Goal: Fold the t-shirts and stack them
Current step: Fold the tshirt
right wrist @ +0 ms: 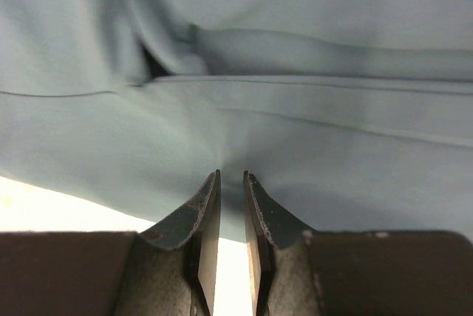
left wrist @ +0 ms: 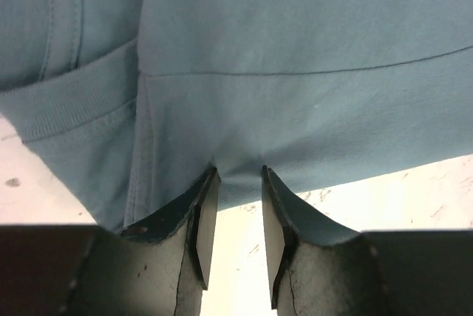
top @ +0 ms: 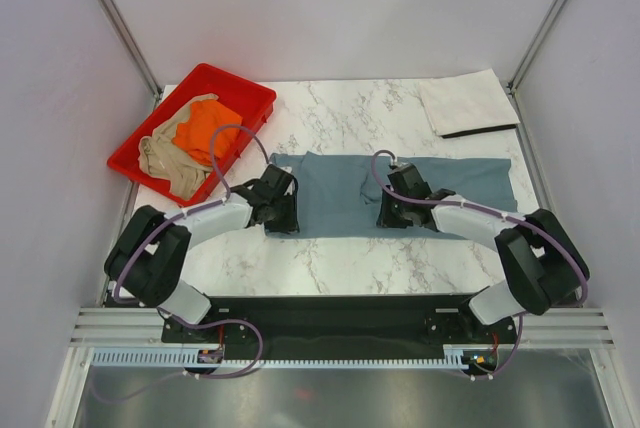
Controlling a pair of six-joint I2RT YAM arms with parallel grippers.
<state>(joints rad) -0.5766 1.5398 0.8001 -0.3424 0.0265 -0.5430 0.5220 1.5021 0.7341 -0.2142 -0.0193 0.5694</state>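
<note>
The slate blue-grey t-shirt (top: 335, 193) lies flat as a wide strip across the middle of the marble table. My left gripper (top: 284, 216) is at its near left edge, its narrowly spaced fingers parted at the hem (left wrist: 239, 172). My right gripper (top: 392, 214) is at the near edge around the shirt's middle, opening at the puckered cloth (right wrist: 231, 176). The shirt fills the left wrist view (left wrist: 295, 35) and the right wrist view (right wrist: 332, 131). The orange shirt (top: 208, 123) and the tan-beige shirt (top: 165, 158) lie crumpled in the tray. The off-white shirt (top: 465, 103) lies folded at the back right.
The red plastic tray (top: 250, 90) stands at the back left corner of the table. Pale walls with metal posts close in the table on three sides. Bare marble (top: 340, 258) shows between the blue-grey shirt and the arm bases.
</note>
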